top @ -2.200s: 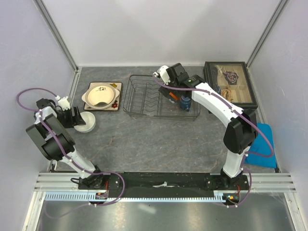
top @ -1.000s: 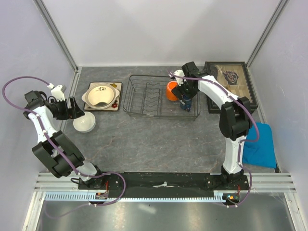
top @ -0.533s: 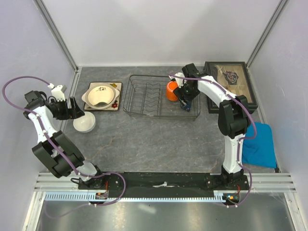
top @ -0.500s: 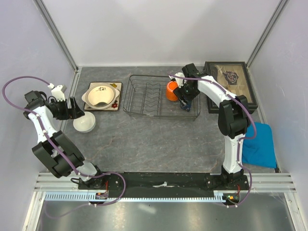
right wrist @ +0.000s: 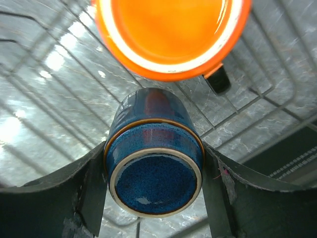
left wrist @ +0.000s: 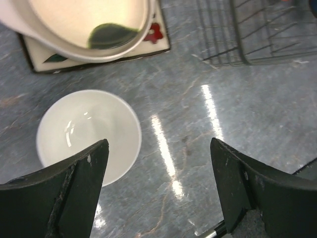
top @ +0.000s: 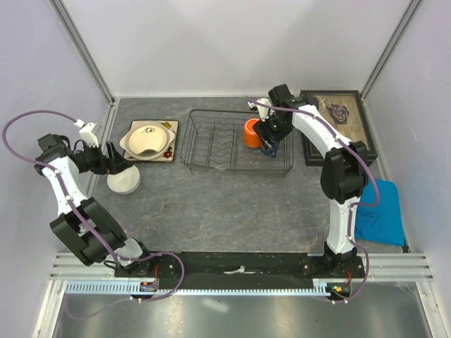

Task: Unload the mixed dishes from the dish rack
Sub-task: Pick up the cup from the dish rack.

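Note:
The dish rack (top: pixel 218 144) stands at the back middle of the table, with the orange cup (top: pixel 251 132) at its right end. In the right wrist view my right gripper (right wrist: pixel 154 183) is shut on the dark blue mug (right wrist: pixel 153 168), which is upside down, base toward the camera. Both fingers (right wrist: pixel 89 188) press its sides, just below the orange cup (right wrist: pixel 168 29). Above the table my left gripper (left wrist: pixel 158 188) hangs open and empty, beside the white bowl (left wrist: pixel 86 131). The cream bowl (top: pixel 146 138) rests on the square flowered plate (top: pixel 171 153).
A black glass-lidded box (top: pixel 338 127) sits right of the rack, close to my right arm. A blue cloth (top: pixel 377 211) lies at the right edge. Frame posts and walls enclose the table on three sides.
My right gripper dropped over the dark blue mug and closed on it. The left gripper rose, away from the white bowl, still open.

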You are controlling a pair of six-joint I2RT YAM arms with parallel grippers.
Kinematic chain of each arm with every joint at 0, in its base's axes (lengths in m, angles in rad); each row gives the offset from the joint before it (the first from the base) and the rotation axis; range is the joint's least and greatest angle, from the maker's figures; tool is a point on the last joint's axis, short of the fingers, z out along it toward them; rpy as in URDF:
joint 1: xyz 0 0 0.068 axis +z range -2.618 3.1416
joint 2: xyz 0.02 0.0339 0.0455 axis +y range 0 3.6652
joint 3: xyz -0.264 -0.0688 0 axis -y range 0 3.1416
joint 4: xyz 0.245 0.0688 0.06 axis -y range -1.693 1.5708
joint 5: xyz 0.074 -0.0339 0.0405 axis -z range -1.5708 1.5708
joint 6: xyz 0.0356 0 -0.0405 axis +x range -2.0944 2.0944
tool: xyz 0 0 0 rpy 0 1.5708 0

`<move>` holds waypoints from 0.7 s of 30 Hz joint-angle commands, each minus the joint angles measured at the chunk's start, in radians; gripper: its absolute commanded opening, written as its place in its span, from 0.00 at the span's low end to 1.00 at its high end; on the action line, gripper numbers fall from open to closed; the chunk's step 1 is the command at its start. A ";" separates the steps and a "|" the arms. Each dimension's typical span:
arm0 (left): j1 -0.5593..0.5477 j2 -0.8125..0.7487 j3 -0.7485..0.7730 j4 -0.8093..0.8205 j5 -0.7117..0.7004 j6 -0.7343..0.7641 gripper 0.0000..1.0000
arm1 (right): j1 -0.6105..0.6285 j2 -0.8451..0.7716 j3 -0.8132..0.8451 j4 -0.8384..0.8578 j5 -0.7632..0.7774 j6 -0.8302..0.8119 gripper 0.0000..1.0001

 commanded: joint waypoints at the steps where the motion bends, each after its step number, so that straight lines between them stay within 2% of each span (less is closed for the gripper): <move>1: -0.062 -0.081 0.008 -0.045 0.163 0.111 0.89 | -0.003 -0.134 0.103 -0.039 -0.096 0.029 0.37; 3: -0.125 -0.127 -0.006 -0.028 0.183 0.102 0.88 | -0.003 -0.163 0.120 -0.051 -0.148 0.037 0.37; 6: -0.225 -0.199 -0.038 0.073 0.194 0.021 0.88 | -0.002 -0.197 0.146 -0.068 -0.256 0.050 0.36; 7: -0.251 -0.216 -0.050 0.151 0.195 -0.007 0.88 | -0.003 -0.206 0.152 -0.065 -0.288 0.057 0.36; 10: -0.352 -0.287 -0.106 0.294 0.177 -0.200 0.88 | -0.003 -0.240 0.165 -0.059 -0.437 0.073 0.34; 11: -0.406 -0.302 -0.121 0.399 0.148 -0.241 0.88 | -0.003 -0.253 0.165 -0.053 -0.525 0.081 0.34; 16: -0.544 -0.329 -0.181 0.645 0.080 -0.488 0.88 | -0.002 -0.281 0.149 0.022 -0.719 0.149 0.34; 21: -0.661 -0.309 -0.205 0.861 0.022 -0.633 0.88 | -0.002 -0.312 0.097 0.132 -0.904 0.224 0.34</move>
